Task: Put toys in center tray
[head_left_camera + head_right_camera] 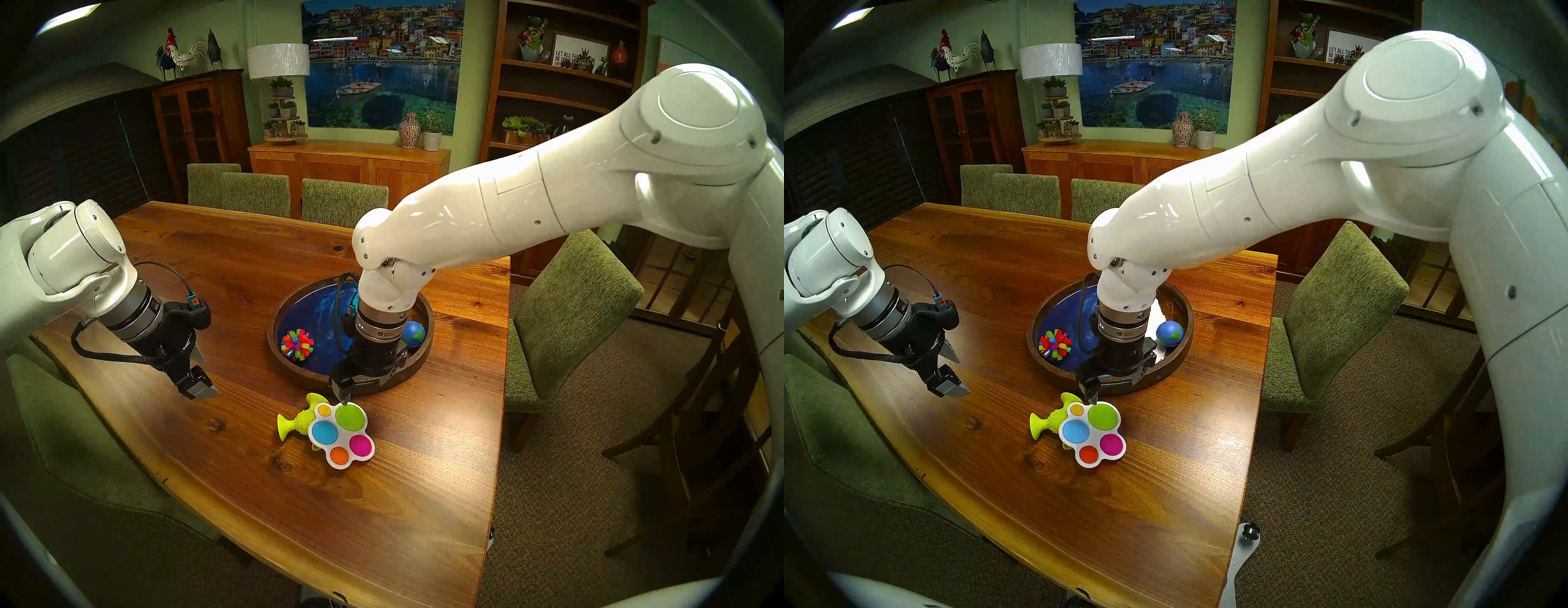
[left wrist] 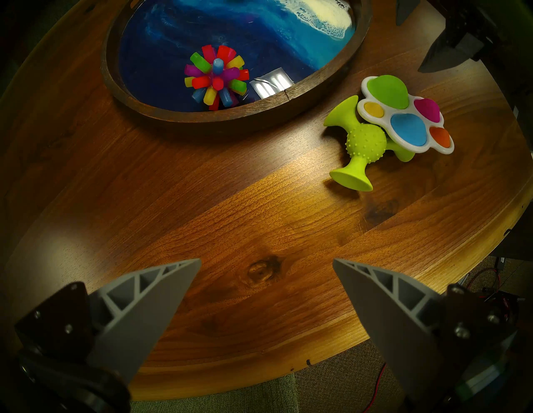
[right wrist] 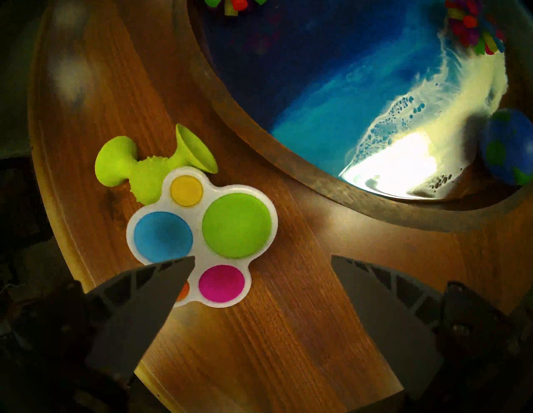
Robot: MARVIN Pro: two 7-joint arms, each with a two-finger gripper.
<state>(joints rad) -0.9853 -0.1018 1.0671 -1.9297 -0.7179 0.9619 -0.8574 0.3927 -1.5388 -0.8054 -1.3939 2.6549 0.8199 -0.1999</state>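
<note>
The round wood-rimmed tray (image 1: pixel 297 375) with a blue wave base holds a spiky multicolour ball (image 1: pixel 297 344) and a globe ball (image 1: pixel 413 333). A second spiky ball (image 3: pixel 473 28) shows at its far side in the right wrist view. In front of the tray, a white lobed board (image 1: pixel 341 435) lies partly on a lime-green suction-cup piece (image 1: pixel 292 422). My right gripper (image 3: pixel 262 256) hangs open just above the board's tray-side edge, one finger near its green dimple, holding nothing. My left gripper (image 2: pixel 266 259) is open and empty above bare table, left of the toys.
The wooden table (image 1: pixel 212 276) ends close on the right, with a green chair (image 1: pixel 572 318) beside it and more chairs at the far side. My right forearm reaches over the tray's right half.
</note>
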